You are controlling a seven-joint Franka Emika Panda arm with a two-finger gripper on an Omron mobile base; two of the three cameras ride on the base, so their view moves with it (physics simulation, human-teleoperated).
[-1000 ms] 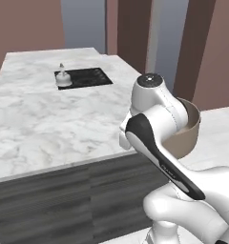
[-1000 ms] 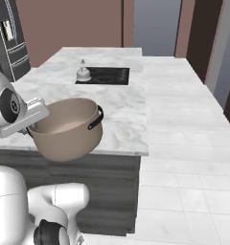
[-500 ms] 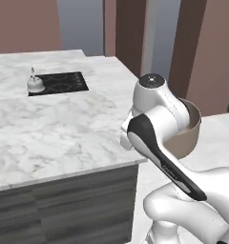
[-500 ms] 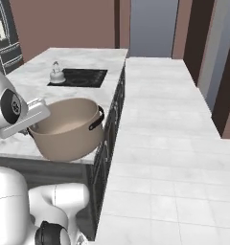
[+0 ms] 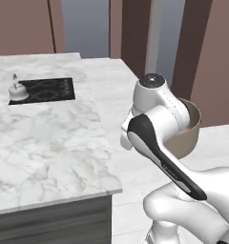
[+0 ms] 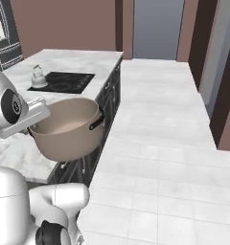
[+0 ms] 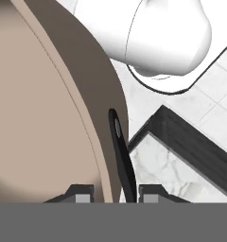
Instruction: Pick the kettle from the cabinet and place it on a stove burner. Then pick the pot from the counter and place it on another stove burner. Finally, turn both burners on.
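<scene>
The hand (image 7: 115, 194) is clamped on the rim of the pot (image 6: 69, 128), one finger inside the wall and one outside by a dark side handle (image 7: 121, 151), and holds this wide beige-taupe pot in the air beyond the edge of the surface (image 5: 54, 143), over the pale tiled floor (image 6: 160, 143). That surface is white marble with grey veins on dark grey fronts, and a black glass cooktop (image 5: 45, 89) with white ring outlines is let into it. The small white-silver kettle (image 5: 16, 89) sits on the cooktop's near-left burner, brownish-pink walls rise behind, and I can read no writing anywhere.

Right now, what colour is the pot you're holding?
Beige-taupe, with small dark side handles; the pot shows best in the right base view.
</scene>
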